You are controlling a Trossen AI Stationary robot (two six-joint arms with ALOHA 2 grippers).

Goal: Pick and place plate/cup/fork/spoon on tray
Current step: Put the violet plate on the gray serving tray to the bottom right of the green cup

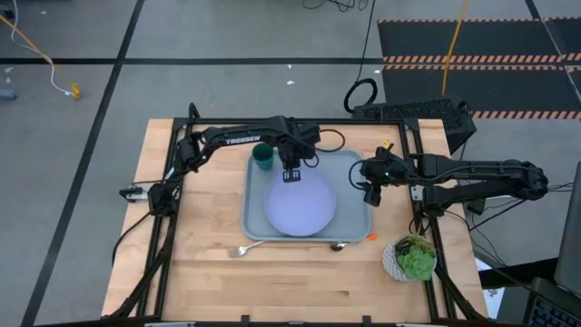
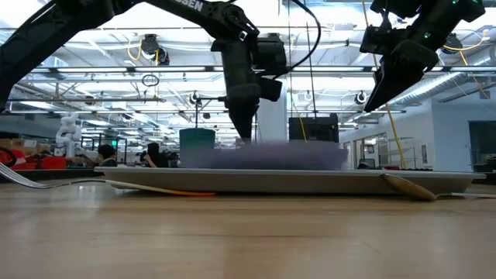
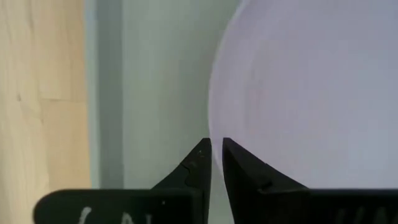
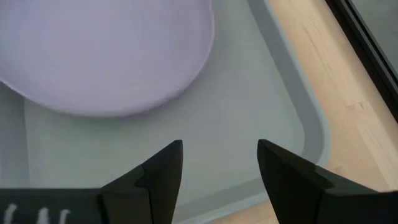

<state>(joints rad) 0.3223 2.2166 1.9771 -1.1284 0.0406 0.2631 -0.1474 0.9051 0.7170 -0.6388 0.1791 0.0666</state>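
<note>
plate (image 1: 300,206) inside tray (image 1: 257,216) rim, cup (image 1: 263,158) at corner

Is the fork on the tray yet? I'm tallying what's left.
No: the fork lies on the bare table just outside the tray.

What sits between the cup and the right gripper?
In the high view, the left gripper and the plate's far edge lie between cup and right gripper, over the tray.
</note>
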